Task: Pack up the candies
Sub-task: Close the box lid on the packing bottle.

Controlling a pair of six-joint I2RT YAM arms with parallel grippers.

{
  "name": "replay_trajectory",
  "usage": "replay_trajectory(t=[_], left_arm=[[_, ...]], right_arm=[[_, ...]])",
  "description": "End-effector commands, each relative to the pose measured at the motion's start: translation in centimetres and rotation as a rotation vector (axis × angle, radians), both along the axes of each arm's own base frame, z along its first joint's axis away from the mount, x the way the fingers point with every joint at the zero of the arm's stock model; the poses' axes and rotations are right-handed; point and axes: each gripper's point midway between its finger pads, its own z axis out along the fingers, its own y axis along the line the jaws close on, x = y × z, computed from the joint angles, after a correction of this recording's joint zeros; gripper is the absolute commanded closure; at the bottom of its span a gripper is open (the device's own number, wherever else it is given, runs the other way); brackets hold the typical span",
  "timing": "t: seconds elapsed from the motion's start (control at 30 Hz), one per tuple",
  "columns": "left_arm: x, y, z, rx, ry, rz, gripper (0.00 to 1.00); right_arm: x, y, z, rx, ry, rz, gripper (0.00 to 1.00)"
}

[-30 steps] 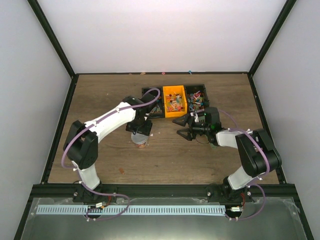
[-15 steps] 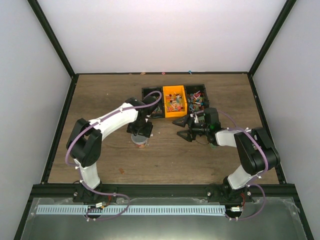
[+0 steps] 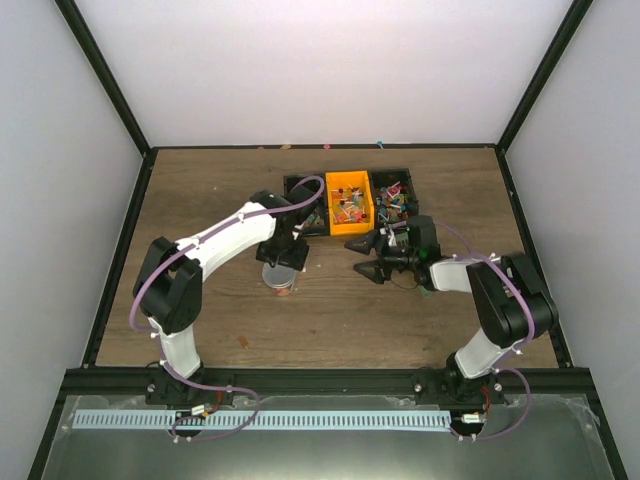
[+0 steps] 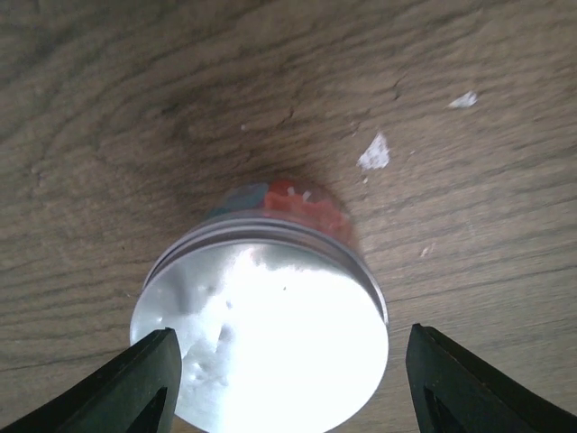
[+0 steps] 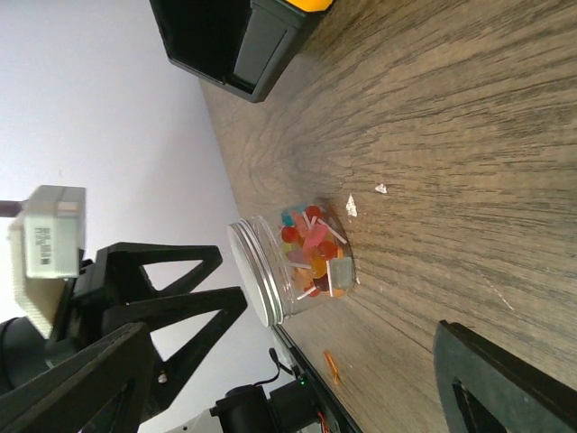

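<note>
Here, lidded jar of candies, arm's white tag, print illegible

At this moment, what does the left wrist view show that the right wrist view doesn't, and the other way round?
Only the left wrist: the jar's metal lid face-on from above. Only the right wrist: the jar side-on, the black bin, a small orange piece on the table, and the open right gripper's own fingers. Both: the lidded jar holding candies, the open left gripper over it, white flecks nearby.
</note>
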Motion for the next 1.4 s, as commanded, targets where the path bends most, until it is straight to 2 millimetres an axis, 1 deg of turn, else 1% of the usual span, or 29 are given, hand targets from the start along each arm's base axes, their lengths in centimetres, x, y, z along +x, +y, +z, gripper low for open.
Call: replay_trajectory(t=[0.0, 0.2, 0.43, 0.6, 0.8, 1.17, 1.37], left_arm=[[0.8, -0.9, 1.5, -0.026, -0.028, -0.02, 0.3], [0.5, -0.7, 0.8, -0.027, -0.014, -0.015, 0.29], [0.0, -0.5, -0.4, -0.059, 0.02, 0.001, 0.3], [-0.2, -0.4, -0.7, -0.059, 0.024, 0.005, 0.29], [-0.7, -0.2, -1.4, -0.062, 0.044, 0.009, 0.3], [-0.4, -0.2, -1.4, -0.057, 0.04, 0.015, 0.29], [0.2, -0.2, 0.1, -0.058, 0.008, 0.018, 0.28]], right_arm=[[0.7, 0.6, 0.8, 0.007, -0.031, 0.012, 0.14], [0.7, 0.5, 0.8, 0.006, -0.029, 0.008, 0.14], [0.5, 0.4, 0.9, 0.002, -0.03, 0.007, 0.14], [0.4, 0.4, 0.7, -0.002, -0.024, 0.008, 0.14], [0.3, 0.3, 0.6, -0.004, -0.022, 0.007, 0.14], [-0.1, 0.3, 0.5, -0.004, -0.019, 0.011, 0.14], [-0.3, 0.3, 0.3, -0.006, -0.017, 0.016, 0.14]])
